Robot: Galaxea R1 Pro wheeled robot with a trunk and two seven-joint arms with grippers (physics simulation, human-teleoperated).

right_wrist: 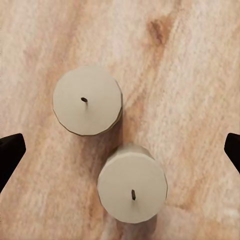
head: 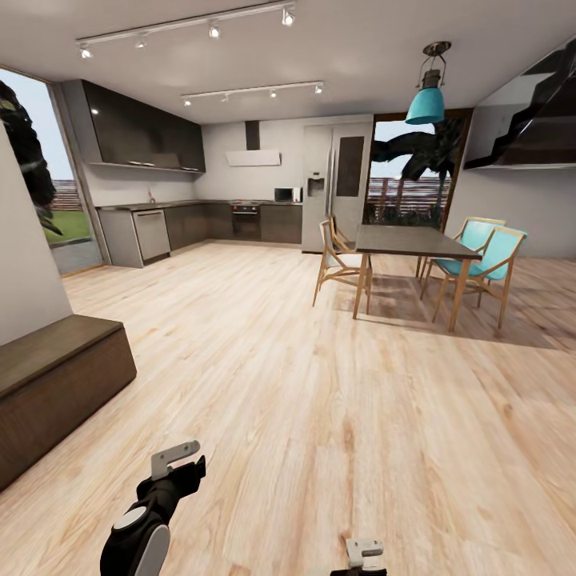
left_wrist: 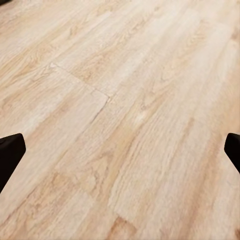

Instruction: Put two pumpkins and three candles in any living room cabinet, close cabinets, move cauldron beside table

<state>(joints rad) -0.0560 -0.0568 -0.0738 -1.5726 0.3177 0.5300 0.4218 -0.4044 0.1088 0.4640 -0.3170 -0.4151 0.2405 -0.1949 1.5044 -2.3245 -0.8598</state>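
Observation:
Two beige candles stand upright on the light wood floor in the right wrist view, one close beside the other, each with a short dark wick. My right gripper hangs open straight above them, its black fingertips at both sides of that view, touching neither candle. In the head view the right gripper is at the bottom edge. My left gripper is open over bare floor planks. The low dark brown cabinet stands at the left, its front shut. Pumpkins and cauldron are out of view.
A dining table with wooden chairs, two of them teal, stands at the right rear. The kitchen with dark cabinets and a fridge lies at the back. A white wall rises behind the cabinet. Open plank floor spreads ahead.

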